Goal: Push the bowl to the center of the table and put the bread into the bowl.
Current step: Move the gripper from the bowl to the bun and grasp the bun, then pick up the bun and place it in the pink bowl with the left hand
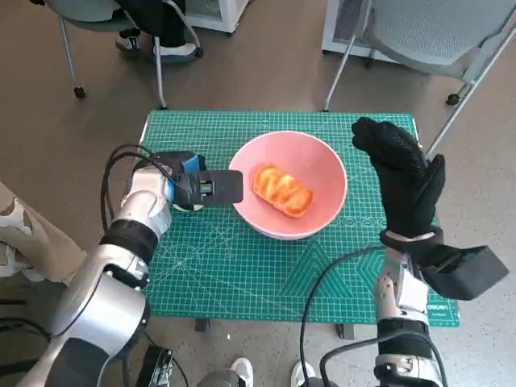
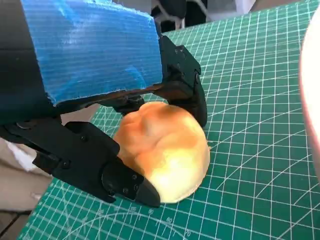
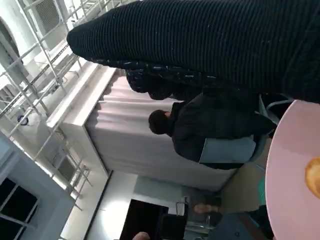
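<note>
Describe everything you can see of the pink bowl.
The pink bowl is round, smooth and deep, plastic-looking, and stands upright on the green mat near the table's middle. A golden glazed bread lies in its bottom. The left hand reaches its left rim; contact is unclear. The right hand hovers by its right rim.

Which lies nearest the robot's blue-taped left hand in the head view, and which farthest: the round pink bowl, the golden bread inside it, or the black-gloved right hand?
1. Round pink bowl, just beside the left hand.
2. Golden bread, inside the bowl.
3. Black-gloved right hand, beyond the bowl's far side.
</note>
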`<state>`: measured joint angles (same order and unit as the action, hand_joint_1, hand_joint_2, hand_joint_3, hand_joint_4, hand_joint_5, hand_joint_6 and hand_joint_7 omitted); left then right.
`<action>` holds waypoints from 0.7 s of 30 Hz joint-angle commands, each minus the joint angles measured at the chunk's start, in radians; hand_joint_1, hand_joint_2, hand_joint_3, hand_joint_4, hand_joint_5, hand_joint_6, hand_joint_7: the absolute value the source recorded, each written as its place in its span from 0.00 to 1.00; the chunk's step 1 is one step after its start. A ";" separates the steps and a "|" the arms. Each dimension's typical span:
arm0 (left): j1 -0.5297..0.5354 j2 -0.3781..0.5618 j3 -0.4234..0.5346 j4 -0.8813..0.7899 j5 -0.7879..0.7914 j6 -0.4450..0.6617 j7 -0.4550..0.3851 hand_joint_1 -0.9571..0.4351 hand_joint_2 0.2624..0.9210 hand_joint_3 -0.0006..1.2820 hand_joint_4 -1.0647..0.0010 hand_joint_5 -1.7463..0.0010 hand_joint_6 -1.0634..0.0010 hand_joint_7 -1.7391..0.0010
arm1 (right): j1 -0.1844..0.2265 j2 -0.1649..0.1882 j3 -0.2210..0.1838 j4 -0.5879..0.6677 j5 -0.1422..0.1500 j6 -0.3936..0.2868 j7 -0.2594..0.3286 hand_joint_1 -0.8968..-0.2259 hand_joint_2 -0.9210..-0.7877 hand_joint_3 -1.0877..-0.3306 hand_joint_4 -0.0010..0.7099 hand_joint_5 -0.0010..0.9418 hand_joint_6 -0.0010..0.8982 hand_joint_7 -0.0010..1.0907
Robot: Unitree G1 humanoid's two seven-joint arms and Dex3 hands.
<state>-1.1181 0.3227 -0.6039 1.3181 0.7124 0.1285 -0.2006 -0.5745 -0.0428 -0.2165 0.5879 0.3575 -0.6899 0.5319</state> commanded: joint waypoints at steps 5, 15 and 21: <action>0.015 0.022 -0.005 0.011 0.008 -0.038 0.006 0.69 0.99 0.05 0.30 0.40 0.42 0.28 | 0.014 0.000 0.000 0.019 0.009 0.005 0.004 0.39 0.00 0.45 0.32 0.00 0.11 0.38; -0.018 0.052 0.031 -0.010 -0.030 -0.060 -0.039 0.69 1.00 0.05 0.32 0.42 0.41 0.26 | 0.010 -0.002 -0.003 0.021 0.013 0.007 0.009 0.39 0.00 0.45 0.32 0.00 0.11 0.38; -0.052 0.085 0.072 -0.068 -0.058 -0.090 -0.056 0.69 1.00 0.04 0.32 0.38 0.42 0.30 | 0.008 -0.003 -0.003 0.021 0.014 0.011 0.008 0.39 0.00 0.45 0.32 0.00 0.10 0.38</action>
<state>-1.1203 0.3776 -0.5574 1.2948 0.6693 0.0574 -0.2482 -0.5750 -0.0427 -0.2185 0.5955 0.3584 -0.6911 0.5349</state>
